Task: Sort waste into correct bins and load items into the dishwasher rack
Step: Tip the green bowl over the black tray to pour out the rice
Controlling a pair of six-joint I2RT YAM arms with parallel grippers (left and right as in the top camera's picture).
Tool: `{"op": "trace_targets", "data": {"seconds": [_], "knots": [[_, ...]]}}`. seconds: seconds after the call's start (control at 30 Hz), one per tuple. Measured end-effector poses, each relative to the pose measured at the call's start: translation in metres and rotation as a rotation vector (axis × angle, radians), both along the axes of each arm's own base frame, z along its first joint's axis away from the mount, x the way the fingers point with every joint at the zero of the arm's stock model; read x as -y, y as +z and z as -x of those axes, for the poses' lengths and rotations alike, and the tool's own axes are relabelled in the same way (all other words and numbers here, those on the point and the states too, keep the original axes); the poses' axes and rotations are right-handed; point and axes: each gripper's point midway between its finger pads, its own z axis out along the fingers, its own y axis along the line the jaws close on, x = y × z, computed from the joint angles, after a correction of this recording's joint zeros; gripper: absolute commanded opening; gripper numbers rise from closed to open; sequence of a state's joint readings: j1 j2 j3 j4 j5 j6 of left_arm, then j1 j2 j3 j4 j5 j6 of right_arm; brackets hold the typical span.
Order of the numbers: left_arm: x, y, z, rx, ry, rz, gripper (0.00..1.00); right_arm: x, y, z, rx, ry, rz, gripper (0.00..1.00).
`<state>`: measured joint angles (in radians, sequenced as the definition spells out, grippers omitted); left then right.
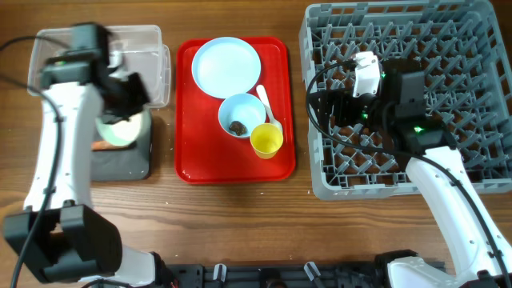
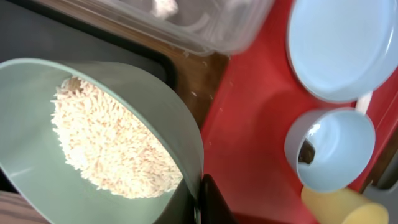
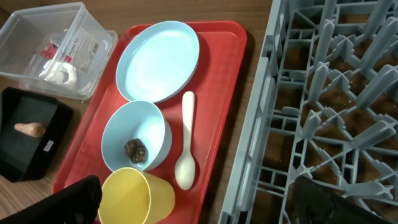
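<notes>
My left gripper (image 2: 202, 198) is shut on the rim of a pale green bowl (image 2: 155, 106) holding white rice (image 2: 112, 143), tilted above the black tray (image 1: 120, 164). The clear tub (image 1: 140, 48) behind it holds a red wrapper (image 3: 51, 48) and white paper (image 3: 61, 74). An orange-brown sausage piece (image 3: 30, 129) lies in the black tray (image 3: 25, 149). The red serving tray carries the blue plate (image 1: 226, 66), a blue bowl (image 1: 242, 114) with dark crumbs (image 3: 135, 149), the yellow cup (image 1: 266, 140) and the white spoon (image 3: 185, 149). My right gripper (image 1: 326, 108) is open and empty over the grey rack's (image 1: 448, 48) left side.
The red serving tray (image 1: 192, 160) lies between the bins and the rack. The rack's upright pegs (image 3: 336, 56) stand under the right arm. Bare wooden table (image 1: 240, 224) runs along the front.
</notes>
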<state>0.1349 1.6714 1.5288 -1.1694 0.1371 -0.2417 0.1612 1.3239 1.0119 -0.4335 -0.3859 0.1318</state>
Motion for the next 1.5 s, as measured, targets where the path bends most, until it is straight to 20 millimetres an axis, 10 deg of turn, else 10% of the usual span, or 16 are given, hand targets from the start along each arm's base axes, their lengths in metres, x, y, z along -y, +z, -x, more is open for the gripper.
{"op": "trace_targets", "data": {"seconds": [0.73, 1.5], "knots": [[-0.158, -0.041, -0.002, 0.348, 0.303, 0.651, 0.04, 0.0, -0.001, 0.001, -0.005, 0.0, 0.001, 1.0], [-0.144, 0.033, 0.002, 0.581, 0.352, 1.257, 0.04, 0.001, -0.005, 0.005, -0.032, -0.002, 0.003, 1.0]]}}
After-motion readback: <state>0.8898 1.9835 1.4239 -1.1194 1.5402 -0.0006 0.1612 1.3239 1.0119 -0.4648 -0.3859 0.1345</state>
